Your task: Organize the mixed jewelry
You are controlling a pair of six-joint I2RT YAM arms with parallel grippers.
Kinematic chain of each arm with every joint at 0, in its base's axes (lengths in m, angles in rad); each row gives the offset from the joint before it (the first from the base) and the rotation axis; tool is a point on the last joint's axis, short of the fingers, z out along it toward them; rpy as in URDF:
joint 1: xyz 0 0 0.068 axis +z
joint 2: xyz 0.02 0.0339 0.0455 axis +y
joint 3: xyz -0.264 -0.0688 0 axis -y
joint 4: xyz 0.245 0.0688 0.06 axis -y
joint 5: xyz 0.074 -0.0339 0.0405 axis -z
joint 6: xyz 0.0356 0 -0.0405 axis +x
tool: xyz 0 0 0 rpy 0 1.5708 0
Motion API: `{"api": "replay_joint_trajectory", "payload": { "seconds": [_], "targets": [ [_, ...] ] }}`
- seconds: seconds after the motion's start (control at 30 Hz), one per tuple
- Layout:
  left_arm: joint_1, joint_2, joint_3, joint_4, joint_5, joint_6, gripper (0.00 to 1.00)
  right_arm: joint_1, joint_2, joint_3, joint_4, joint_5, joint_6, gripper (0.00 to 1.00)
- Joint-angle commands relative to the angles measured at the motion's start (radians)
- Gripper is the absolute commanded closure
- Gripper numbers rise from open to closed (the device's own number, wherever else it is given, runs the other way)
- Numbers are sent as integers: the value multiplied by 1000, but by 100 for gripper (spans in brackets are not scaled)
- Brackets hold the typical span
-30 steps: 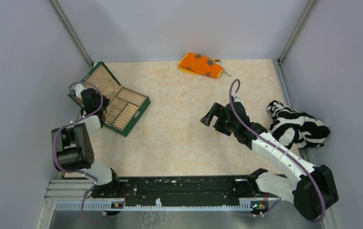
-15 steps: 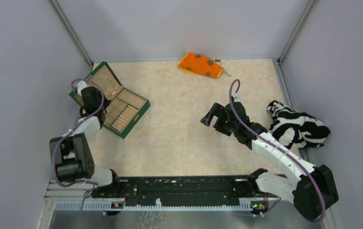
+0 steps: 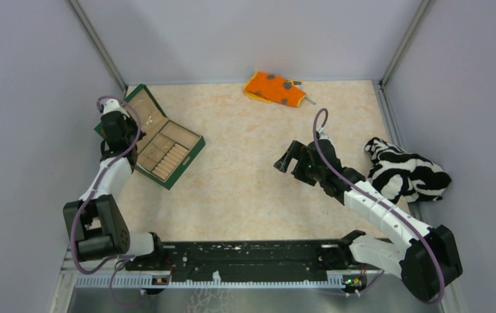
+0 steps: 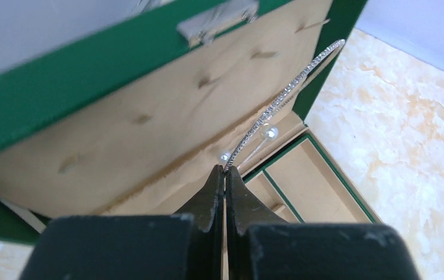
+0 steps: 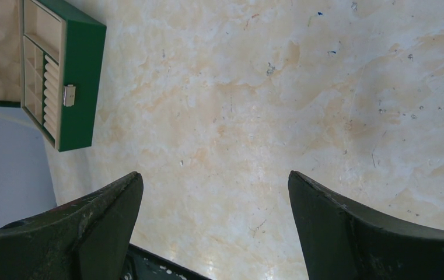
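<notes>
My left gripper [image 3: 112, 125] is at the open lid of the green jewelry box [image 3: 167, 145] at the far left. In the left wrist view, my left gripper [image 4: 225, 170] is shut on one end of the thin silvery bangle hoop [image 4: 289, 93]. The hoop slants up across the lid's beige lining [image 4: 149, 116]. Two tiny pale beads [image 4: 271, 133] sit on the hoop's ends near the hinge. My right gripper [image 3: 289, 160] is open and empty over bare table at mid-right, and shows the same in its wrist view [image 5: 213, 181].
The box's beige compartments [image 4: 315, 186] lie below the lid; the box also shows in the right wrist view [image 5: 79, 87]. An orange grey-spotted cloth [image 3: 274, 88] lies at the back. A black-and-white striped cloth [image 3: 405, 173] lies at the right wall.
My left gripper has moved away from me, toward the back left, up along the box lid with the hoop in it. The right arm has not moved.
</notes>
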Motion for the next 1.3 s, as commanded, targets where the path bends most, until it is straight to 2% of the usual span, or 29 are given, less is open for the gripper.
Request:
{"api": "replay_joint_trajectory", "payload": {
  "seconds": [0.0,0.13,0.37,0.73,1.27],
  "targets": [
    [39,-10,103,-73,139,146,100,-7,-6,3,23,14,-6,7],
    [62,29,170,-120,202,138,100,-7,-2,0,33,9,-2,7],
    [63,94,240,-258,161,97,100,-7,-12,-3,29,13,-1,7],
    [81,70,187,-283,120,92,100,-7,-8,0,31,7,-5,7],
    [126,143,242,-306,195,65,100,-7,-18,-3,28,11,-4,7]
  ]
}}
